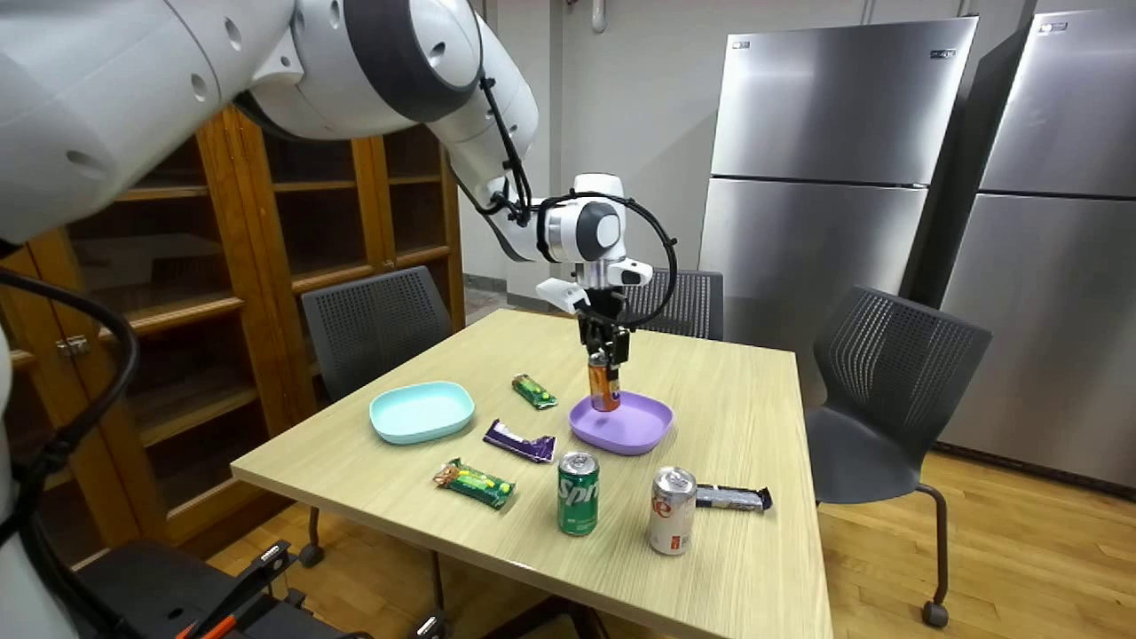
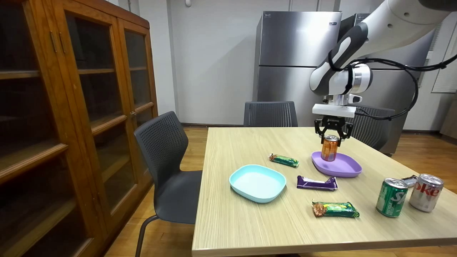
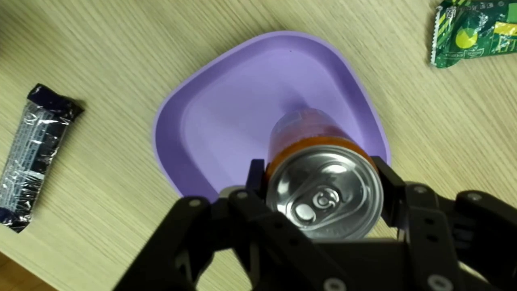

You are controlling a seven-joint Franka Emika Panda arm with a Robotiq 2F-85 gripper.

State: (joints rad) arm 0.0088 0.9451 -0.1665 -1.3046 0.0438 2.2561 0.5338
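Observation:
An orange can with a silver top [image 3: 323,198] stands upright between the black fingers of my gripper [image 3: 319,169]. The fingers press on both sides near its top. In both exterior views the can [image 1: 604,392] [image 2: 329,152] is over the back part of a purple plate [image 1: 635,432] [image 2: 344,168]. Its base is within the rim; I cannot tell whether it touches the plate. In the wrist view the plate [image 3: 226,113] lies beneath the can. The can's lower side is partly hidden by its top there.
On the table are a light blue plate [image 1: 422,413], a purple-wrapped bar [image 1: 521,441], green-wrapped bars [image 1: 475,484] [image 1: 534,391] and a dark silver bar [image 3: 34,157]. A green Sprite can [image 1: 578,497] and a silver Coke can [image 1: 672,515] stand upright near the front. Chairs [image 1: 896,399] surround the table.

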